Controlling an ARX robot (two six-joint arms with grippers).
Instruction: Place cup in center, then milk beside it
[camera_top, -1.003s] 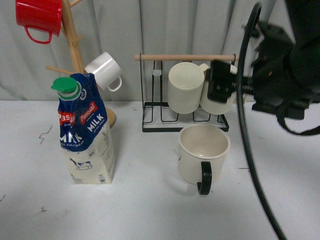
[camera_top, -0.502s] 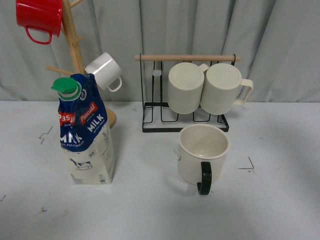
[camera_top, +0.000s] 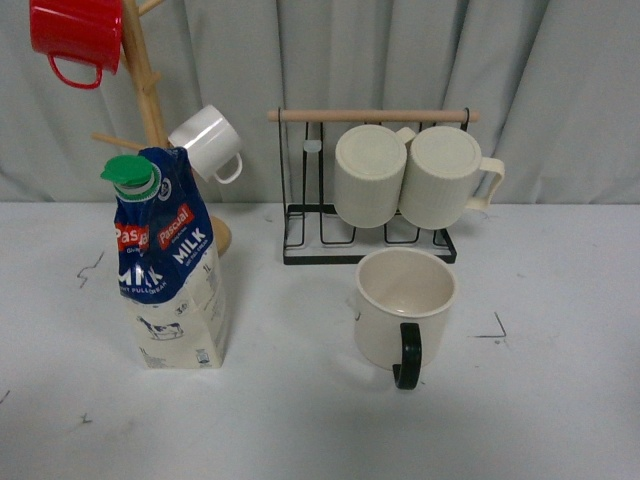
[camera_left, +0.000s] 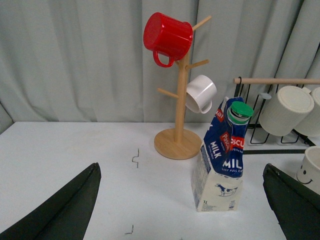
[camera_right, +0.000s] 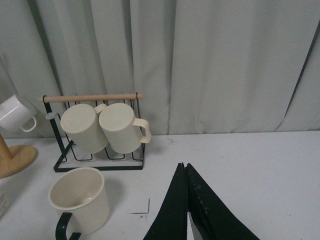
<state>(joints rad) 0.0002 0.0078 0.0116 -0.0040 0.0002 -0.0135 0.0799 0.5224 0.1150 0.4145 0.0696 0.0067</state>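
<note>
The cup (camera_top: 405, 305), cream with a black handle turned toward me, stands upright on the white table just in front of the wire rack; no gripper shows in the front view. The milk (camera_top: 170, 265) stands upright to its left, with a gap of bare table between them. In the left wrist view my left gripper (camera_left: 181, 170) is open and empty, and the milk (camera_left: 222, 160) stands ahead between its spread fingers, with the cup's smiley side (camera_left: 312, 167) at the frame's edge. My right gripper (camera_right: 183, 166) is shut and empty, off to the side of the cup (camera_right: 80, 200).
A wooden mug tree (camera_top: 150, 100) behind the milk carries a red mug (camera_top: 78, 35) and a small white mug (camera_top: 208, 140). A black wire rack (camera_top: 370, 255) behind the cup holds two ribbed cream mugs (camera_top: 372, 188). A grey curtain closes the back.
The right arm, which filled the right side of the front view a second ago, has left that view. Cup and milk stay put.
</note>
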